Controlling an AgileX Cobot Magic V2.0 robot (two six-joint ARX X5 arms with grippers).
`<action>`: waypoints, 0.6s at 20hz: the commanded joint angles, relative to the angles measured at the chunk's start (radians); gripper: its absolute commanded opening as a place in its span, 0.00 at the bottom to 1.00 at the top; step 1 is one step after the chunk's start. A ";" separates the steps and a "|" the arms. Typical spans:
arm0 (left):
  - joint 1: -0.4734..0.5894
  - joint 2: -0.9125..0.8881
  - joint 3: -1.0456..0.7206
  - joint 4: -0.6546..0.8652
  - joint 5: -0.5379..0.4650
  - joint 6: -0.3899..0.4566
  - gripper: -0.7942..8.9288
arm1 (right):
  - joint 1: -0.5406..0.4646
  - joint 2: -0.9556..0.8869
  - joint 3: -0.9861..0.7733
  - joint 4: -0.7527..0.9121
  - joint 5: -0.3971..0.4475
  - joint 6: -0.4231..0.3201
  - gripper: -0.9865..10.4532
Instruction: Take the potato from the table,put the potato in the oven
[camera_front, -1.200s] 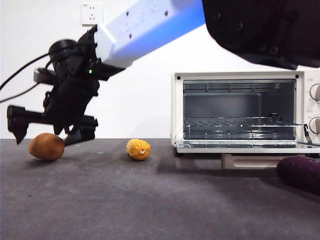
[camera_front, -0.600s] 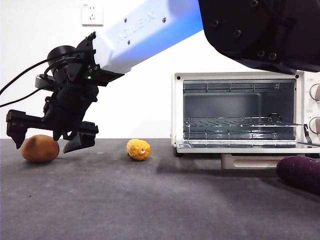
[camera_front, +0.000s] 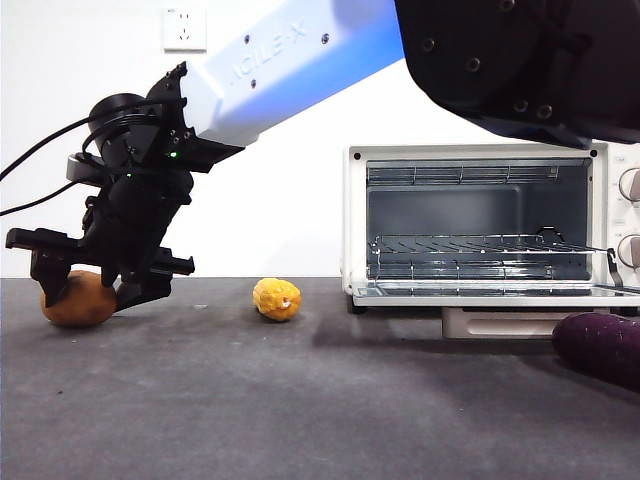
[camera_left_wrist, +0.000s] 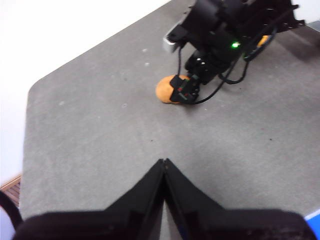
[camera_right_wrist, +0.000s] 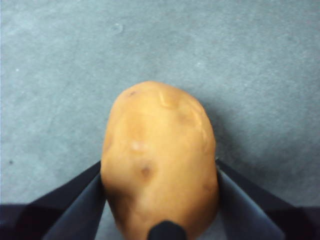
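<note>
Hugging the potato (camera_right_wrist: 160, 160) with my right gripper (camera_front: 95, 278) — one jaw on each side, touching it.

It sits on the table (camera_front: 320, 400), far left of the oven (camera_front: 480, 225) — hard, smooth, a bit heavy; squeeze its fat middle.

My black jaws flank an orange-brown potato (camera_right_wrist: 160, 160) with small dark spots. Table (camera_front: 300, 400) is dark grey, faintly speckled. Oven (camera_front: 480, 225) is cream-white; nearby sit a yellow lump (camera_front: 277, 299) and a purple vegetable (camera_front: 600, 345).
</note>
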 joint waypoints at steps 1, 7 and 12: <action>-0.001 -0.006 -0.004 0.004 0.020 0.019 0.07 | 0.000 -0.003 0.006 -0.026 -0.014 0.041 0.08; -0.001 -0.006 -0.004 0.004 0.024 0.017 0.07 | -0.007 -0.023 0.179 -0.180 -0.021 0.040 0.09; -0.001 -0.006 -0.004 0.004 0.067 0.011 0.07 | -0.008 -0.023 0.375 -0.365 -0.016 0.029 0.09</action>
